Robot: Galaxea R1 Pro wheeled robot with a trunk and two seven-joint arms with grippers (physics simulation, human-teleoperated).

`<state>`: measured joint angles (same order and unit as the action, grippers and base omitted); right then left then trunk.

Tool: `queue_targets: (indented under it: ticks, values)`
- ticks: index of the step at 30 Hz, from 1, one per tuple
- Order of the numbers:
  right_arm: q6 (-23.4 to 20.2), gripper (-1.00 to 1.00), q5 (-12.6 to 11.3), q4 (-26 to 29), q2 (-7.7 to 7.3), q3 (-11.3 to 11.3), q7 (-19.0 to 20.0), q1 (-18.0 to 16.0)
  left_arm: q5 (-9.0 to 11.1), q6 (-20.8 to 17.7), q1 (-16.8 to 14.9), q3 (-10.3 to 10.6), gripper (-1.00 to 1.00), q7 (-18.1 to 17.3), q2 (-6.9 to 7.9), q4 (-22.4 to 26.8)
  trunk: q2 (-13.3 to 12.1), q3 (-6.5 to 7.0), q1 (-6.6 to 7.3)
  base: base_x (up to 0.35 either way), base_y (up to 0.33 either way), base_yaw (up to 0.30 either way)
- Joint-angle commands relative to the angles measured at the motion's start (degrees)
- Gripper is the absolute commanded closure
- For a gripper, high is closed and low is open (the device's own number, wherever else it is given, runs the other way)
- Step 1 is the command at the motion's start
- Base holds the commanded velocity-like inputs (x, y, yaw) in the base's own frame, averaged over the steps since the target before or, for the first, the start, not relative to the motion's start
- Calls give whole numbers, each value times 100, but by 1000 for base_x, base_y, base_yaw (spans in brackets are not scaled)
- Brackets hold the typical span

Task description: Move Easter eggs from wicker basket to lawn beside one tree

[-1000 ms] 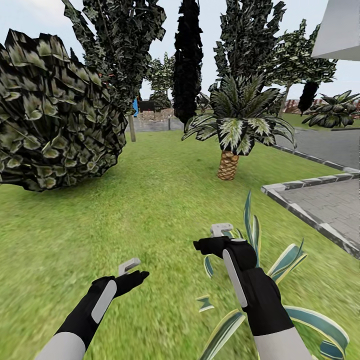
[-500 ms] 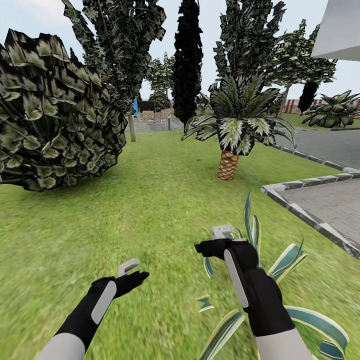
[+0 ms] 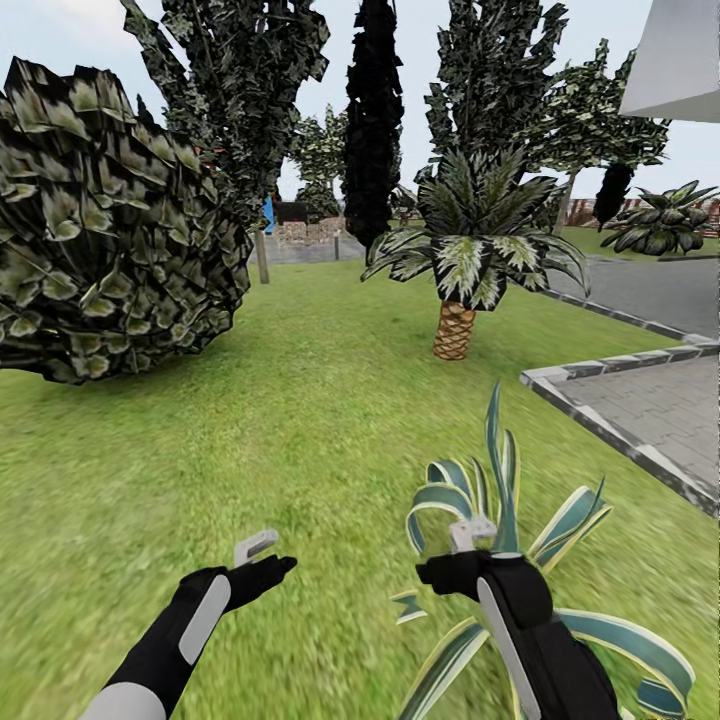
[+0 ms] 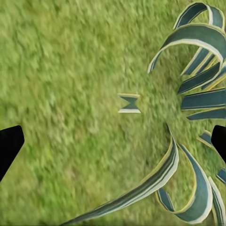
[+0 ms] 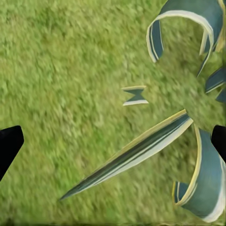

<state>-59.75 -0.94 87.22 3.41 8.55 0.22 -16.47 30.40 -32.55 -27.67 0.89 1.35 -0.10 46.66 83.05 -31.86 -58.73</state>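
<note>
Easter eggs and wicker basket: not in my views | lawn [image 3: 330, 420] ahead | left gripper [image 3: 262, 560] and right gripper [image 3: 462, 555] jaws spread, empty | risk: I judge the right arm could snag the striped plant [image 3: 560, 540] just beside it while driving.

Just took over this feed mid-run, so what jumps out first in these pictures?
A huge round bush fills the left side of the lawn, and a short palm stands ahead near the paved corner. Closest, a striped blue-green plant spreads right under the right gripper; the left gripper hangs over bare grass.
</note>
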Motion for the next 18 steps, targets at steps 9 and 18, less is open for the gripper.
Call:
queue_targets:
  ticks: [9, 18]
  values:
    - [-25, -100, -8, 167, -74, -21, 4, 255, 37, -22, 40, 0, -100, 14, -6, 1, 3, -6, 0, 0, 0, -188]
    - [-25, -100, -3, 176, -70, -35, 5, 266, 50, -22, 42, 2, -100, 14, -8, 1, 3, -6, 0, 0, 0, -261]
